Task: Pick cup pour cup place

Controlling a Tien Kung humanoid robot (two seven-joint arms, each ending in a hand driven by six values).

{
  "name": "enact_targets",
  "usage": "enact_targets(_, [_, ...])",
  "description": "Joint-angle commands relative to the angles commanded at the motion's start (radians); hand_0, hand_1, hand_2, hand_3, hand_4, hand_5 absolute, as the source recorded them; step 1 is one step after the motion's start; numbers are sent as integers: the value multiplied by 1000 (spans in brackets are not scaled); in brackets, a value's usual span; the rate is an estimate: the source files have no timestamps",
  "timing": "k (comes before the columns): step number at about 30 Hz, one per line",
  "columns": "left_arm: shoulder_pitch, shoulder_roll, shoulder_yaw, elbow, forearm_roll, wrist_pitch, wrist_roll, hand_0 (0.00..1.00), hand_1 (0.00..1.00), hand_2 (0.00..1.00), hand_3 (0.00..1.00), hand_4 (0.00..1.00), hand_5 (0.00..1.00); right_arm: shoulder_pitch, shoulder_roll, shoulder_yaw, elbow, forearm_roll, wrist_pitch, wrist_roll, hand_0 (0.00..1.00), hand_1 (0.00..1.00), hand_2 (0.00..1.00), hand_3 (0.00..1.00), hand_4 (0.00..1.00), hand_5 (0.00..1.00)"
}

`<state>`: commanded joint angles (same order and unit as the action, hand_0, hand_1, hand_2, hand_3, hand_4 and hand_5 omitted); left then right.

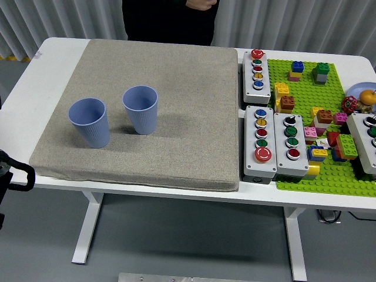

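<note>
Two blue ribbed cups stand upright on the grey fabric mat (176, 117). The left cup (89, 122) is near the mat's front left. The right cup (140, 109) stands a short gap to its right and slightly farther back. Neither robot hand shows in the picture. Only a black part of the left arm (13, 173) sits at the left edge. A person in black (167, 17) stands at the far side with hands drawn back near the body.
Grey button boxes (258, 76) (275, 141) stand right of the mat. A green brick baseplate (320, 117) with several coloured bricks fills the right side. Another button box (367, 141) and a bowl with fruit (364, 97) sit at the right edge.
</note>
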<state>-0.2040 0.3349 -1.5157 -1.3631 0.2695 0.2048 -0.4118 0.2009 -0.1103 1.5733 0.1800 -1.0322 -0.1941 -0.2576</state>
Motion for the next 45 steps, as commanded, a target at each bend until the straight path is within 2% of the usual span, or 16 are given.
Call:
enact_targets(8, [30, 4, -20, -31, 41, 10, 10, 945, 937, 998, 998, 740, 987, -2, -2, 3, 0, 7, -1, 1, 712, 653, 624, 588, 2, 76])
enact_targets(45, [63, -16, -58, -71, 107, 25, 25, 945, 934, 998, 998, 746, 998, 16, -15, 23, 0, -55, 4, -14, 712, 653, 624, 590, 2, 88])
